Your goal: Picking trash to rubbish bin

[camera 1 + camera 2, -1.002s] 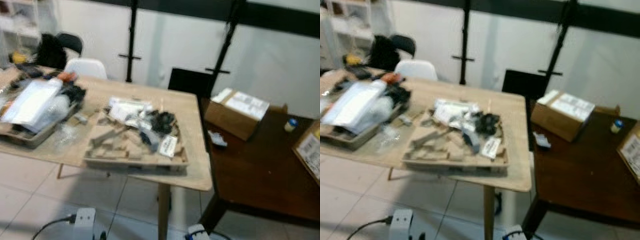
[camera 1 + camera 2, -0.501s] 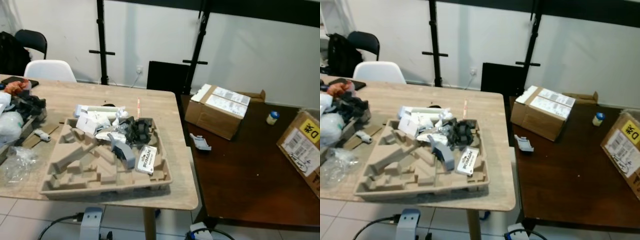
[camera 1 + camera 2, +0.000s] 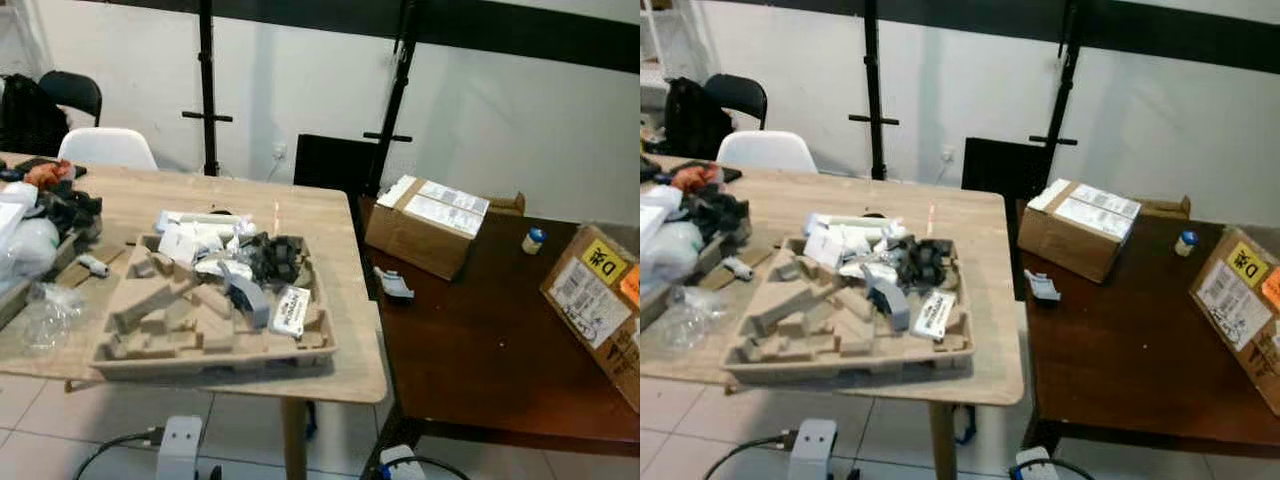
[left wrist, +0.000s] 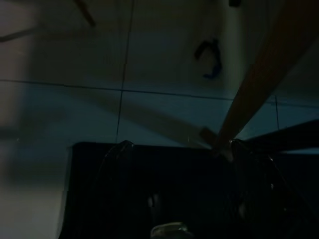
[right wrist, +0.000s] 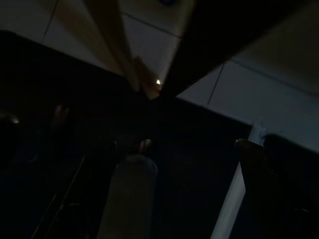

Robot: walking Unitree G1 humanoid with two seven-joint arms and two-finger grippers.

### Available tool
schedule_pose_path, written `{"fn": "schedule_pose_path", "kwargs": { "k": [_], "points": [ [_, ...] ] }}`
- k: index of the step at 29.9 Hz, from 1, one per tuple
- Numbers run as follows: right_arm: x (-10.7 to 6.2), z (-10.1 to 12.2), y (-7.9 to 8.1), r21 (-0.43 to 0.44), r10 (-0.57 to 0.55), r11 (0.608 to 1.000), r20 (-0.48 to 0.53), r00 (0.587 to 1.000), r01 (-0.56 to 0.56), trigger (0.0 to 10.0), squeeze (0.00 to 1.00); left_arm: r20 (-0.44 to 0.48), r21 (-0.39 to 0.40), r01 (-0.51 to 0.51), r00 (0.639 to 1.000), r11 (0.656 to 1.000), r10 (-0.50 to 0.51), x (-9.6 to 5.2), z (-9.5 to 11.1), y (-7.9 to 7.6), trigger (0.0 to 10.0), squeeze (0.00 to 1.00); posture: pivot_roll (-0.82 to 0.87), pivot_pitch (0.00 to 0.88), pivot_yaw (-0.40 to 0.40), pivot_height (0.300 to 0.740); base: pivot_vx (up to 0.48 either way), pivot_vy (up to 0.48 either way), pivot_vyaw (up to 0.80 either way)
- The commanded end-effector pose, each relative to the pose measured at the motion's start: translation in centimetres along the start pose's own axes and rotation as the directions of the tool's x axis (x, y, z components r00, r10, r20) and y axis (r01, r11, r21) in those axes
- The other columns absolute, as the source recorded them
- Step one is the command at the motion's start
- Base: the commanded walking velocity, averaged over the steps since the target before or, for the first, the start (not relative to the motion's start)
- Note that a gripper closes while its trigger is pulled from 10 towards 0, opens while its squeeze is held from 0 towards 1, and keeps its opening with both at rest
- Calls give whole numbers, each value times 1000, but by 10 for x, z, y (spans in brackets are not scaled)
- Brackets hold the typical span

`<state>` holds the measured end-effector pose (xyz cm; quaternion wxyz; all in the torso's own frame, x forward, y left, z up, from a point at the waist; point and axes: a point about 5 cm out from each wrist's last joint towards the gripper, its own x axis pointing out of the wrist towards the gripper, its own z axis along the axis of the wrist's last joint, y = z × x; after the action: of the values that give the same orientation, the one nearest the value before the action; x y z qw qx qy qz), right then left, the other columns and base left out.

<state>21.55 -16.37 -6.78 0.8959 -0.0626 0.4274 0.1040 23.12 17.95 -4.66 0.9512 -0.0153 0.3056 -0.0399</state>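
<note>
Trash sits in the pulp tray [image 3: 130, 345], lower left of head view, on the light table [image 3: 320, 215] w/ a scrap [image 3: 393, 285] centre on the dark table [image 3: 500, 340]. Both arms hang low under the tables; wrist views v. dark, floor tiles and a table leg [image 4: 259, 74] only, so can't tell finger spread. Judging by frame side, left arm is nearer the tray; no bin seen.

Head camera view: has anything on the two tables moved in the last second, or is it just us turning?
Only the camera swung right. The pulp tray, cardboard box and small bottle lie as before. Nothing was grasped or released; both arms hang idle by the floor.
</note>
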Motion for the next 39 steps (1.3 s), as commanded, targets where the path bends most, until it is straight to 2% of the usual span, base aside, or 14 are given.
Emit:
{"fn": "schedule_pose_path", "kwargs": {
  "k": [1,8,12,16,19,23,25,28,29,30,31,34,36,39],
  "points": [
    [-2,-6,-3,17,-12,1000,-17,1000,12,10000,0,-25,-1,0,1000,1000,0,-1,-5,0,10000,0,45,54,-65,740,0,0,0],
    [-1,-7,-2,8,-2,1000,-15,1000,2,10000,0,-22,3,8,1000,1000,-8,-2,-6,1,10000,0,45,57,-68,740,0,0,0],
    [0,2,-1,-12,25,1000,16,1000,-24,10000,0,-17,56,40,999,998,-40,-7,-5,14,10000,0,46,56,-71,740,0,0,0],
    [0,8,-4,-17,59,998,32,998,-58,10000,0,-19,134,116,993,984,-115,-12,-3,21,10000,0,48,56,-76,740,0,0,0],
    [-2,21,0,-26,257,966,73,964,-256,10000,0,-50,232,323,946,917,-321,-23,1,24,10000,0,56,58,-85,740,0,0,0],
    [-12,37,-5,-206,495,857,65,867,-473,10000,0,-124,260,557,829,789,-545,-49,13,27,10000,0,55,61,-87,740,0,0,0],
    [-14,42,-8,-233,527,834,70,847,-500,10000,0,-140,249,581,813,775,-565,-55,18,27,10000,0,55,61,-87,740,0,0,0],
    [-27,73,-19,-236,636,767,155,756,-597,10000,0,-171,276,650,758,708,-630,-73,46,25,10000,0,57,60,-89,740,0,0,0],
    [-37,91,-23,-252,684,728,205,700,-638,10000,0,-148,316,657,747,684,-649,-79,65,25,10000,0,55,60,-88,740,0,0,0],
    [-37,91,-23,-252,684,728,205,700,-638,10000,0,-148,316,657,747,684,-649,-79,65,25,10000,0,55,60,-88,740,0,0,0],
    [-44,101,-24,-272,717,696,227,659,-665,10000,0,-104,335,649,746,682,-658,-81,81,23,10000,0,54,57,-88,740,0,0,0],
    [-70,128,-23,-364,808,588,240,538,-722,10000,0,39,397,670,671,628,-740,-97,138,10,10000,0,54,57,-88,740,0,0,0],
    [-77,133,-22,-395,829,559,234,508,-729,10000,0,62,413,678,645,608,-762,-103,150,6,10000,0,54,57,-88,740,0,0,0],
    [-106,163,-18,-470,879,476,288,380,-743,10000,0,197,482,683,526,549,-827,-124,197,-8,10000,0,49,51,-75,740,0,0,0]
  ]
}}
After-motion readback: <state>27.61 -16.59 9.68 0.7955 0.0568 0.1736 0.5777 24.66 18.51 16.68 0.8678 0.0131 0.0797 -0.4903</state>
